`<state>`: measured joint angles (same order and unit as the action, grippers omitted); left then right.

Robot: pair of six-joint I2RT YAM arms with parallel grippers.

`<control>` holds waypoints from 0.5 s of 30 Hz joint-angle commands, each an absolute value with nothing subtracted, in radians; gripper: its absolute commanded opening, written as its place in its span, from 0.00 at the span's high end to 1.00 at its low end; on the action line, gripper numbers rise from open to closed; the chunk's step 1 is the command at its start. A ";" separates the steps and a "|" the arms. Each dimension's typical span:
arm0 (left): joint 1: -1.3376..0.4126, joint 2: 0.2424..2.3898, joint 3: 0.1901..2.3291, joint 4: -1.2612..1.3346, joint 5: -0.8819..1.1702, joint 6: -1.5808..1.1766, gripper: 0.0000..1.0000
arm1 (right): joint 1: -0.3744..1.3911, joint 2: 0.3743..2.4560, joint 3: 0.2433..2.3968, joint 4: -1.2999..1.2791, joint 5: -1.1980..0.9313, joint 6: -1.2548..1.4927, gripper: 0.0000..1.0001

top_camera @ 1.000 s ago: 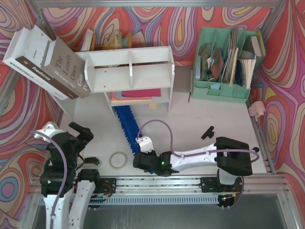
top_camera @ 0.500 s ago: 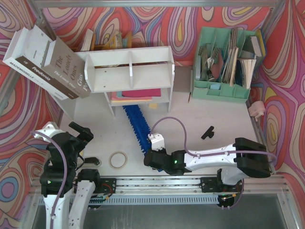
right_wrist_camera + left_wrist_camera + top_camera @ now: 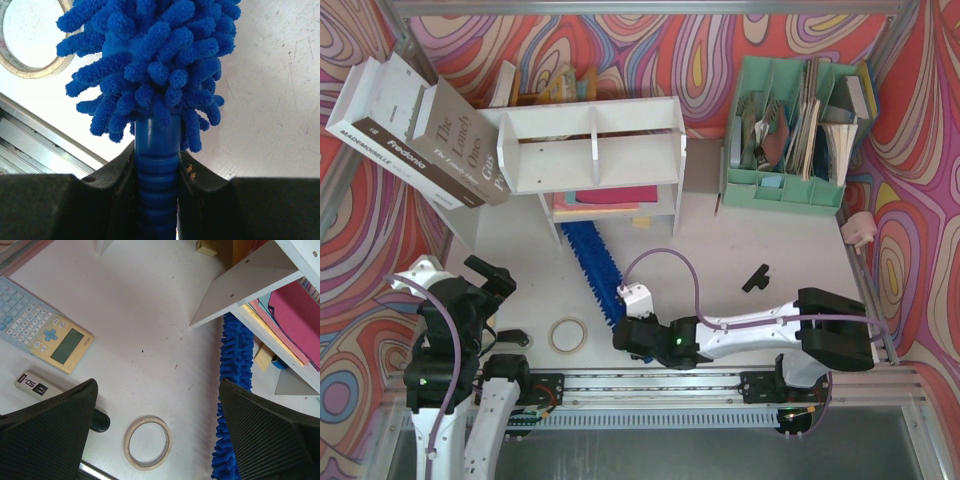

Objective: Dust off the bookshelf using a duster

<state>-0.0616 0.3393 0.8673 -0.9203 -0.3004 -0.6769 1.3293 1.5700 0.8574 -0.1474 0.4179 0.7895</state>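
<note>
Now that your right end effector [image 3: 156, 172], clamped on the duster [image 3: 588, 258], has swung back left, you're likely mid-sweep beneath the bookshelf [image 3: 592, 140].

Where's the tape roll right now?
Top view: the tape roll lies flat, low and left of centre, just left of the right gripper holding the duster.

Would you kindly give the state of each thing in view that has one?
White wooden bookshelf, upright, lower shelf stocked.
Long blue fluffy microfibre duster, handle gripped, head stretched towards the bookshelf.
Right pincer, shut on the duster's handle.
Left pincer, open, empty.
Beige tape roll, lying flat.
</note>
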 commanded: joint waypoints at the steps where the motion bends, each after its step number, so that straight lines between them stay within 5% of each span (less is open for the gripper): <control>1: -0.057 0.337 0.851 -0.907 -0.313 -0.671 0.02 | 1.344 1.561 0.848 -0.169 0.443 0.808 1.00; 15: -0.057 0.339 0.852 -0.907 -0.313 -0.671 0.02 | 1.363 1.617 0.893 -0.185 0.448 0.755 1.00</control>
<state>-0.0616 0.3397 0.8673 -0.9203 -0.3004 -0.6769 1.3399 1.5967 0.8387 -0.2066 0.4210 0.8158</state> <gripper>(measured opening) 0.984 0.339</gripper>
